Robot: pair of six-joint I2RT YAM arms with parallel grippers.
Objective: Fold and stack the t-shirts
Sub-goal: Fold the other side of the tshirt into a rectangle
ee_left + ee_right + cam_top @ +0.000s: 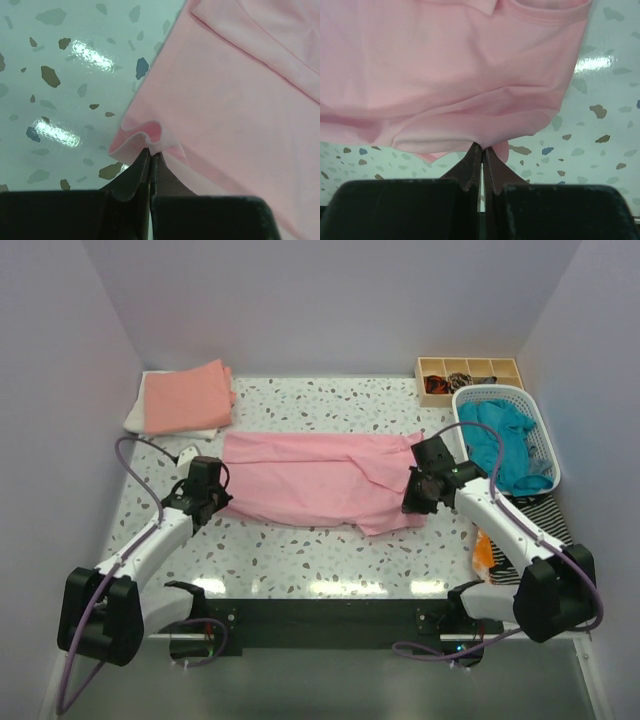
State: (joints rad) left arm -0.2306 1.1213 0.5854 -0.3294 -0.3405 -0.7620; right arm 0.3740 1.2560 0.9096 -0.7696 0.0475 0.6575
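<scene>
i have the pink shirt (315, 480) lying sideways across the middle of the table (330, 400), folded into a long band with some loose flaps at its right end. my left gripper (150, 151) is pinched tight on a small pucker of the shirt's edge at the left end, fingers pressed together with only cloth between them. my right gripper (483, 146) is clamped the same way on the hem at the right end, jaws almost touching, a fold of pink bunched at the tips. at the far left corner an orange shirt (185, 397) sits folded on top of a white shirt (133, 420). a teal shirt (505, 445) is heaped in the basket (487, 392) at the far right, just in front of a divided tray (470, 367). a striped cloth (548, 515) lies on the near side of the basket, by my right arm.
</scene>
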